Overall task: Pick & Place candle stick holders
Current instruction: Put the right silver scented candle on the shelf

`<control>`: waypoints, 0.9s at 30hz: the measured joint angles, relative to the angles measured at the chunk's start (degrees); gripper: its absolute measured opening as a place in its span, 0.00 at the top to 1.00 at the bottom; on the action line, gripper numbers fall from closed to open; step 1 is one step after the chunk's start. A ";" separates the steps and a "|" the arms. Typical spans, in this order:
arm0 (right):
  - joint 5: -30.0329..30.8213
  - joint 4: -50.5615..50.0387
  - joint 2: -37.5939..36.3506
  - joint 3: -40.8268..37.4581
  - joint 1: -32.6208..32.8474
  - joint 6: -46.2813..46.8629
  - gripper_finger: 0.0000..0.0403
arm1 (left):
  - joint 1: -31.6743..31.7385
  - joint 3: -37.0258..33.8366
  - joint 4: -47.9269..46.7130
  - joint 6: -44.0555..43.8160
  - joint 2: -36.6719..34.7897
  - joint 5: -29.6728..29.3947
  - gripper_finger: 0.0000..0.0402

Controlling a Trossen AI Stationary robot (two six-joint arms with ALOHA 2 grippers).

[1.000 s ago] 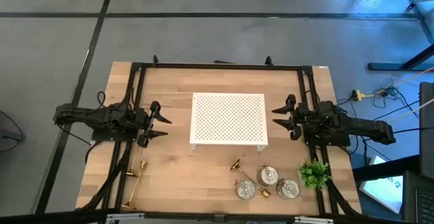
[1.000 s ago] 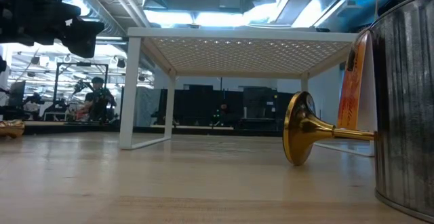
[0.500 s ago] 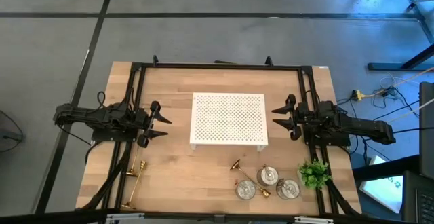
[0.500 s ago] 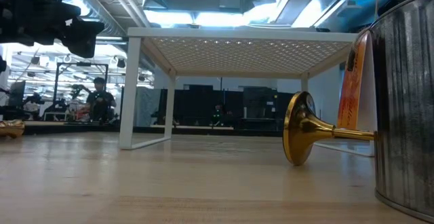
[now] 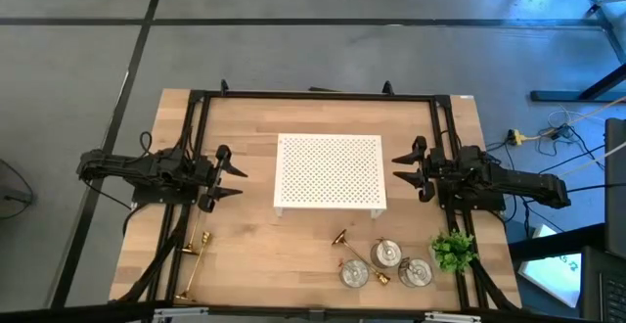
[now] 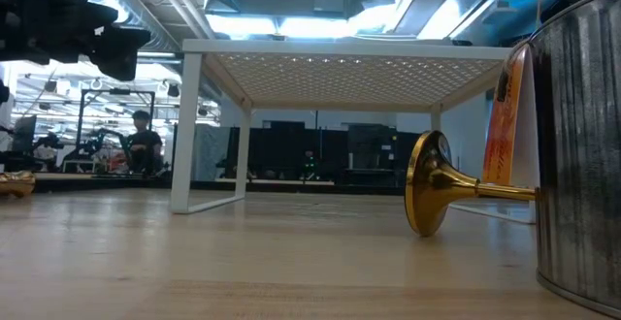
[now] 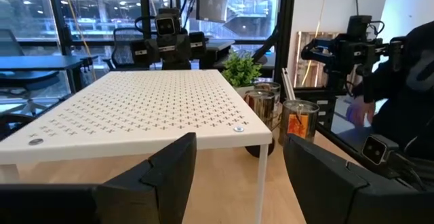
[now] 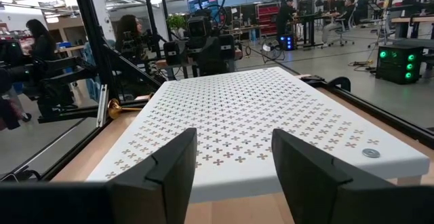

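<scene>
Three silver round holders (image 5: 354, 273) (image 5: 387, 254) (image 5: 416, 272) stand near the table's front edge, right of centre. One gold candlestick (image 5: 341, 237) lies beside them, on its side in the low view (image 6: 432, 196). Another (image 5: 378, 278) lies at the front left. My left gripper (image 5: 235, 178) is open and empty left of the white perforated stand (image 5: 330, 171). My right gripper (image 5: 401, 171) is open and empty right of it. Both hover level, pointing at the stand.
A small green plant (image 5: 453, 250) stands at the front right, next to the silver holders. The white stand sits on its legs at the table's middle. Black frame rails (image 5: 196, 117) run along the table's left, right and far sides. People show in the room beyond.
</scene>
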 joint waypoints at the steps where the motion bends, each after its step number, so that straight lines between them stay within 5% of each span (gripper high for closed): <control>1: 0.01 -0.01 0.00 -0.01 0.00 -0.01 0.52 | 0.00 0.00 0.15 0.01 0.02 -0.01 0.46; 20: 0.15 -0.01 0.01 -0.01 0.01 0.00 0.52 | -0.09 0.00 25.74 -6.97 5.50 1.08 0.46; 27: 0.15 0.00 0.00 0.00 0.02 0.00 0.52 | -0.09 0.00 29.55 -1.87 10.12 -0.61 0.46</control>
